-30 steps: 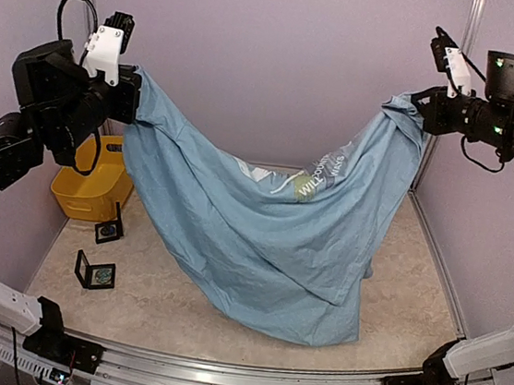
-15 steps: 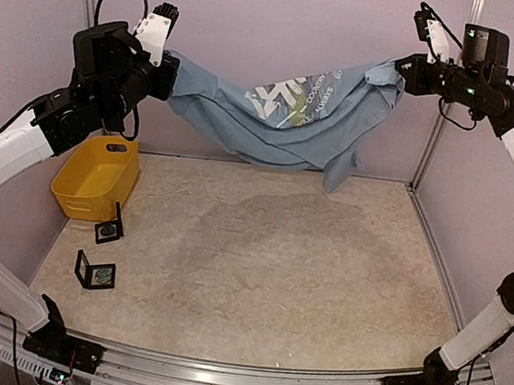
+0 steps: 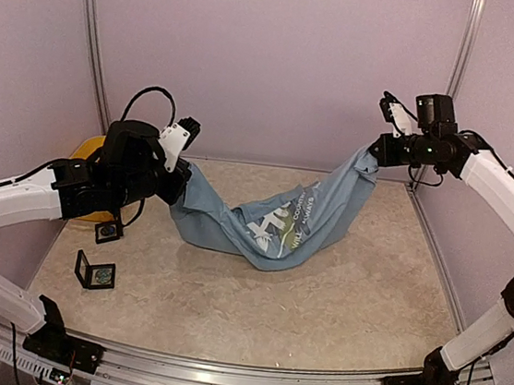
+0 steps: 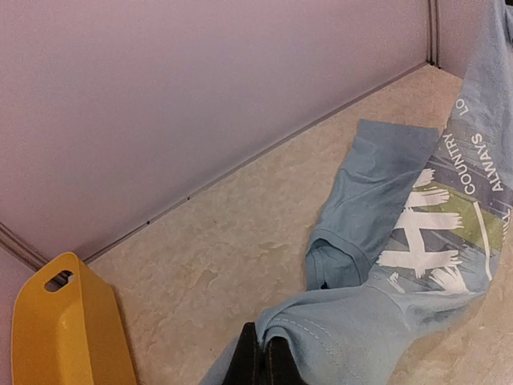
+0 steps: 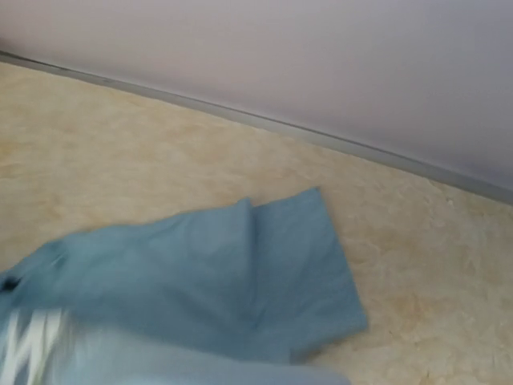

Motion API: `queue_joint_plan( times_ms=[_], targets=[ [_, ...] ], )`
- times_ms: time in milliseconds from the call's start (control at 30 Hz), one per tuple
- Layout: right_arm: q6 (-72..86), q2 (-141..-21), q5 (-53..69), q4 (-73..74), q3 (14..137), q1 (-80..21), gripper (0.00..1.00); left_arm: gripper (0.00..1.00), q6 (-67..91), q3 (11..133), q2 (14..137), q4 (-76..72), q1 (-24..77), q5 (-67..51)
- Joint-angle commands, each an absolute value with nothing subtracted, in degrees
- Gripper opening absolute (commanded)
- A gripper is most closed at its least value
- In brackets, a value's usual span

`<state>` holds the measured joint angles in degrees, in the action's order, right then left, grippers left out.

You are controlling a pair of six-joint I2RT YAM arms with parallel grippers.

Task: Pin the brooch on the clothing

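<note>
The clothing is a light blue T-shirt with white lettering, and it hangs in a sagging band between my two arms. Its printed middle rests on the table. My left gripper is shut on the shirt's left end, well above the table. In the left wrist view, the gripper's black fingers pinch a stitched fold of the clothing. My right gripper is shut on the right end and holds it higher. The right wrist view shows partly blurred clothing, the table top and a wall, and my fingers are hidden there. I cannot make out the brooch.
A yellow bin stands at the back left, mostly behind my left arm, and it shows again as the yellow bin. Two small black open cases stand on the table at the left front. Walls close the back and sides.
Both arms have come down from high up and moved inward. The shirt dropped with them, and its middle now lies on the table. Both grips held.
</note>
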<state>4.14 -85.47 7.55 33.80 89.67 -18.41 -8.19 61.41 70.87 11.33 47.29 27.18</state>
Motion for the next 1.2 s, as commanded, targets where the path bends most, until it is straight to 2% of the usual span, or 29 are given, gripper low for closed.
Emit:
queue_joint_plan(
  times_ms=[0, 100, 167, 233, 300, 333, 400, 500, 633, 800, 867, 900, 967, 1067, 1167],
  targets=[
    [5.23, -98.19, 6.36, 23.69, 92.12, -16.74, 0.00, 0.00, -4.13, 60.21, 75.79, 6.07, 47.31, 19.72],
    [5.91, -110.27, 3.77, 24.79, 102.84, -16.46, 0.00, 0.00, -4.50, 62.98, 81.20, 6.39, 47.11, 21.58],
    [7.83, -118.64, 0.63, 27.84, 114.30, -15.89, 0.00, 0.00, -4.45, 65.12, 85.45, 7.07, 46.89, 23.16],
    [10.17, -126.40, -1.26, 30.93, 124.52, -15.23, 0.18, 0.00, -4.20, 66.40, 87.67, 7.02, 46.41, 23.31],
    [11.58, -133.52, -2.06, 36.31, 135.60, -15.02, 0.51, 0.00, -3.94, 66.85, 88.73, 6.53, 45.88, 23.29],
    [11.75, -136.44, -2.92, 39.68, 140.40, -15.03, 0.61, 0.00, -3.83, 66.96, 88.96, 6.45, 45.76, 23.64],
    [12.22, -138.14, -5.55, 43.94, 143.51, -15.10, 0.71, 0.00, -3.03, 66.85, 89.45, 6.62, 45.31, 24.11],
    [9.54, -131.06, -7.40, 41.80, 130.99, -15.79, 0.72, 0.00, -2.02, 66.36, 89.43, 7.03, 44.90, 23.84],
    [5.72, -114.87, -9.91, 33.80, 103.52, -19.54, 0.68, 0.00, -1.26, 64.88, 89.21, 6.60, 44.59, 24.15],
    [10.15, -102.22, -6.38, 30.31, 79.76, -23.11, 0.63, 0.00, 0.84, 63.62, 89.36, 6.20, 44.54, 23.59],
    [11.88, -100.32, -3.37, 28.58, 73.75, -24.61, 0.67, 0.00, 1.98, 63.39, 89.42, 6.32, 44.63, 23.60],
    [12.05, -99.80, -1.22, 26.85, 71.34, -25.88, 0.77, 0.00, 2.30, 63.25, 89.39, 6.33, 44.69, 23.42],
    [11.68, -99.56, 2.37, 22.83, 66.29, -29.63, 0.84, 0.00, 2.91, 62.96, 89.27, 6.23, 44.88, 23.15],
    [12.38, -101.29, 2.59, 20.72, 63.95, -33.23, 0.84, 0.00, 3.57, 62.78, 88.96, 6.62, 45.13, 23.25],
    [13.31, -102.82, 3.98, 18.57, 61.93, -34.13, 0.76, 0.00, 3.86, 62.37, 88.39, 6.93, 45.42, 23.27]
  ],
)
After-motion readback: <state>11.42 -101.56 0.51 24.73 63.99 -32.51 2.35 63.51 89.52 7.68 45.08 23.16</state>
